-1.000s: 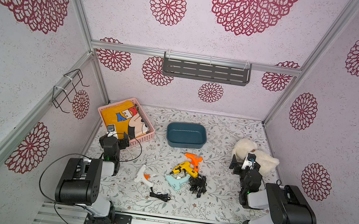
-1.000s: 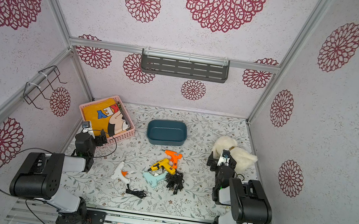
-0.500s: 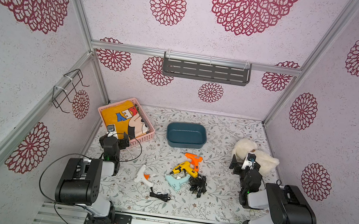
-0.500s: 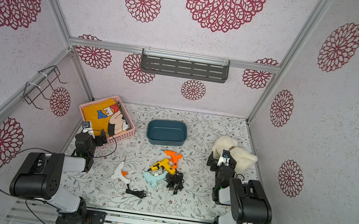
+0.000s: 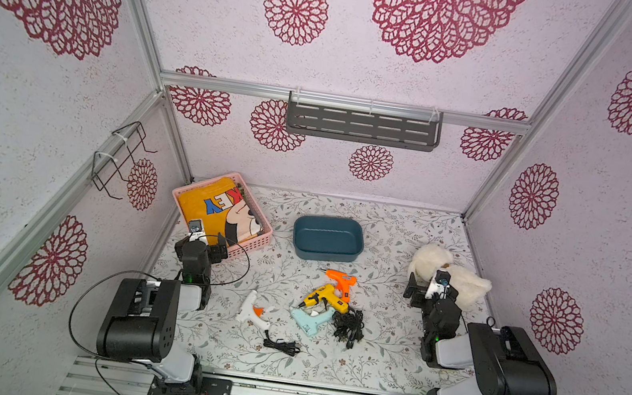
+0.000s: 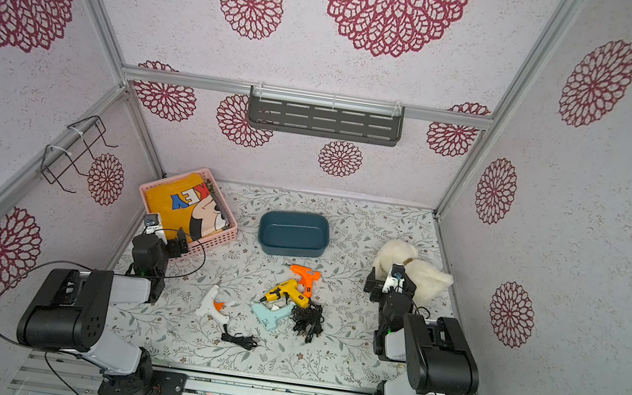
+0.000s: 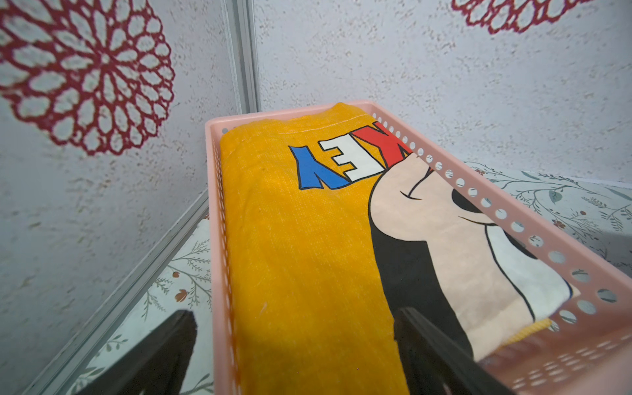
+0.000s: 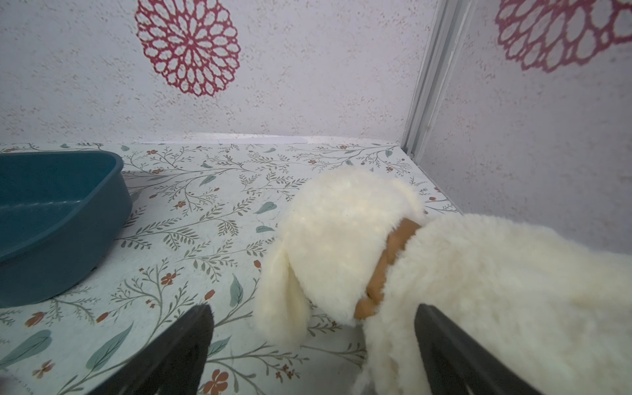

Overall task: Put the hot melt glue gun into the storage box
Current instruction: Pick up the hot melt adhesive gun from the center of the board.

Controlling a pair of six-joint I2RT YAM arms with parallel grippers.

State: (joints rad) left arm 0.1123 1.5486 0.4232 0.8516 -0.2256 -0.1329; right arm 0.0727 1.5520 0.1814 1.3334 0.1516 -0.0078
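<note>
- Flowered table (image 5: 405, 236), walled booth: nothing picked up yet; the blue storage box (image 5: 325, 255) is empty.
- Left hand (image 7: 295, 313) and right hand (image 8: 314, 307) both gape, holding nothing.
- Next, likely: reach the orange glue gun (image 5: 338, 280), lying nearest the storage box.
- Only the top views show the guns; the wrist views miss them.

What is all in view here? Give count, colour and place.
box: 1, dark teal, back middle of the table
glue guns: 4, orange, yellow, light blue, white, on the table before the box
cable bundles: 2, black, beside the guns
basket: 1, pink, back left corner
cloth: 1, yellow, inside the basket
plush dog: 1, white, right side
shelf: 1, grey, back wall
wire rack: 1, black, left wall
left gripper: 1, black, open, at the basket
right gripper: 1, black, open, by the plush dog
</note>
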